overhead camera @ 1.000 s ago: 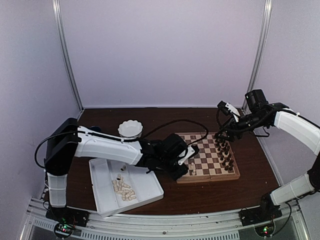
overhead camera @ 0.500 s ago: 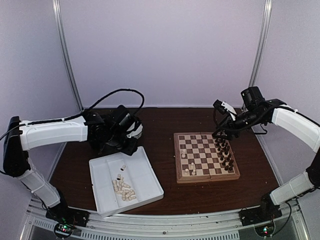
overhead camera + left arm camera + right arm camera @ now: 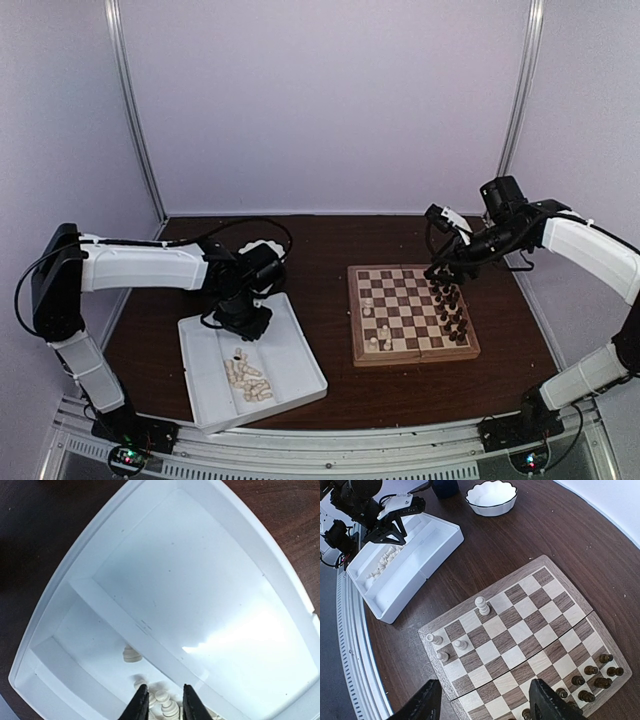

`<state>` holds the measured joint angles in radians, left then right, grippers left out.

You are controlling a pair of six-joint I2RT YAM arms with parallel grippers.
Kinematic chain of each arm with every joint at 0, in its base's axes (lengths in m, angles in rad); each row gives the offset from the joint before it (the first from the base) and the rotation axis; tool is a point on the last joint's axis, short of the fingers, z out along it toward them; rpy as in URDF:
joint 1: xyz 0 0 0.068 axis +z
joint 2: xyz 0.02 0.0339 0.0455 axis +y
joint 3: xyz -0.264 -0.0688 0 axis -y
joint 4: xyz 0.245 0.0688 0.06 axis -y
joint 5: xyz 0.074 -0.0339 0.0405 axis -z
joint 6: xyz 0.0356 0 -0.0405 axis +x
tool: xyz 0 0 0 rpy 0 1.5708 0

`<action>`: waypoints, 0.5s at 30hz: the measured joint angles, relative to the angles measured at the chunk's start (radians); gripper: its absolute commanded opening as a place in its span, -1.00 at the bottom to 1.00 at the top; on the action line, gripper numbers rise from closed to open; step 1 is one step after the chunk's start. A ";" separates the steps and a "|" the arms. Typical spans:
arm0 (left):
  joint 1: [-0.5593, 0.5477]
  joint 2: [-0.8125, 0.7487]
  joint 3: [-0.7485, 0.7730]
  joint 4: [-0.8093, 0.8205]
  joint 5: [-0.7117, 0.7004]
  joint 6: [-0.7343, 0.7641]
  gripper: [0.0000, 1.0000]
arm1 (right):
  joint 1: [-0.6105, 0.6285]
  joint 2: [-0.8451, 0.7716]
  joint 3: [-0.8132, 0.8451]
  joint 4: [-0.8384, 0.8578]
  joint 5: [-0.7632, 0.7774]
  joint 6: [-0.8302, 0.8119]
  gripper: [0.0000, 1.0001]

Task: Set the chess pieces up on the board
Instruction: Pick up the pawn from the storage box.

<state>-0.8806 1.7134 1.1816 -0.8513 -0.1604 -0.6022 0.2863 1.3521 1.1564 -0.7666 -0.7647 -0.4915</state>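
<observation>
A: Dark table point(image 3: 330, 395). What moved?
B: From the board point(image 3: 410, 312), the left gripper point(image 3: 164, 690) went to cream chess pieces point(image 3: 247, 380) in the tray point(image 3: 300, 345). Its jaws have narrowed, grip unclear. The right gripper point(image 3: 485, 692) gapes empty over the board's right edge.

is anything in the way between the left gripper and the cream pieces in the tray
Nothing visible. The left gripper hangs over the tray, jaws slightly apart, with the cream pieces lying loose in line past its fingertips. The tray's divider runs beside that compartment, not across the path.
</observation>
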 measured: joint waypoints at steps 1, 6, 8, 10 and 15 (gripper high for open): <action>0.004 0.000 0.000 -0.003 0.000 -0.002 -0.51 | 0.000 0.000 -0.001 0.000 0.000 0.000 0.27; 0.026 0.002 -0.010 -0.006 0.000 -0.008 -0.43 | 0.000 0.000 -0.002 0.000 0.000 0.000 0.27; 0.035 0.010 -0.016 -0.005 0.000 -0.010 -0.42 | 0.000 0.000 -0.002 0.000 0.000 0.000 0.27; 0.044 0.022 -0.023 -0.001 0.003 -0.010 -0.42 | 0.000 0.000 -0.002 0.000 0.000 0.000 0.27; 0.068 0.051 -0.046 0.022 0.008 -0.007 -0.43 | 0.000 0.000 -0.002 0.000 0.000 0.000 0.27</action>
<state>-0.8131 1.7649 1.1355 -0.8291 -0.1524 -0.6094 0.2863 1.3521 1.1542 -0.7666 -0.7650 -0.4915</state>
